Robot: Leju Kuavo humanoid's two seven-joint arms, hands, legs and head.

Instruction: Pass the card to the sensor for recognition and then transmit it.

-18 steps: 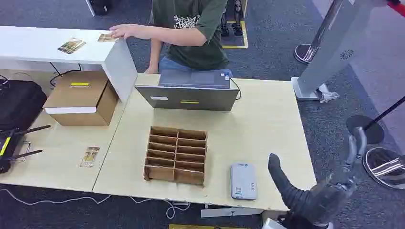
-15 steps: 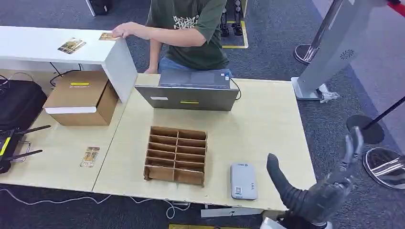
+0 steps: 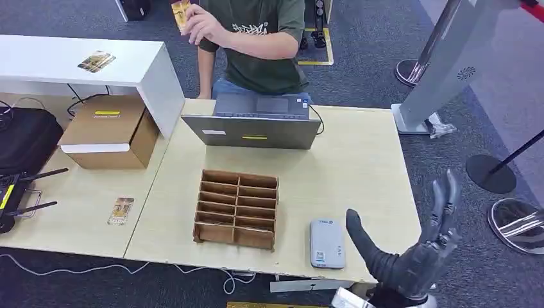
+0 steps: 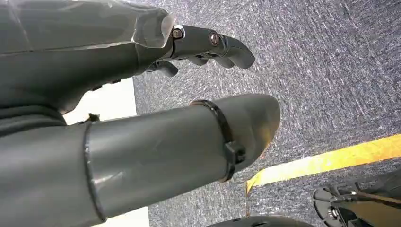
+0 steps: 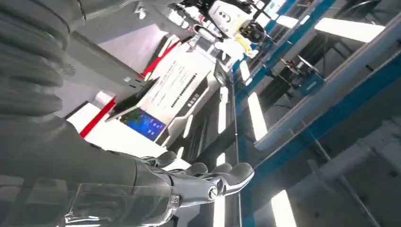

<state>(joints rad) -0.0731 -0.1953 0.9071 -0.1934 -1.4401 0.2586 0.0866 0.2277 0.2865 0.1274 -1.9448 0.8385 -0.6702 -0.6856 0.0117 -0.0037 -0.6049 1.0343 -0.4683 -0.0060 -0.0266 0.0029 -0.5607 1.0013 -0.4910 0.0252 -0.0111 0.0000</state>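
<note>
A person behind the table holds a gold card (image 3: 180,13) up in one raised hand, well above the white shelf (image 3: 147,76). The grey card sensor (image 3: 326,242) lies flat near the table's front edge. Just right of it my right hand (image 3: 410,250) is raised with its thumb and fingers spread and nothing in it; in the right wrist view its fingers (image 5: 208,182) point up toward the ceiling. My left hand (image 4: 203,47) hangs over grey carpet and holds nothing, its fingers apart from the thumb.
A wooden slotted organizer (image 3: 237,208) stands mid-table with a laptop (image 3: 260,122) behind it. A loose card (image 3: 120,210) lies on the left table and another on the shelf. A cardboard box (image 3: 112,131) sits at the left.
The person has picked the card up off the white shelf and raised it high. My right hand has shifted a little to the left, toward the sensor.
</note>
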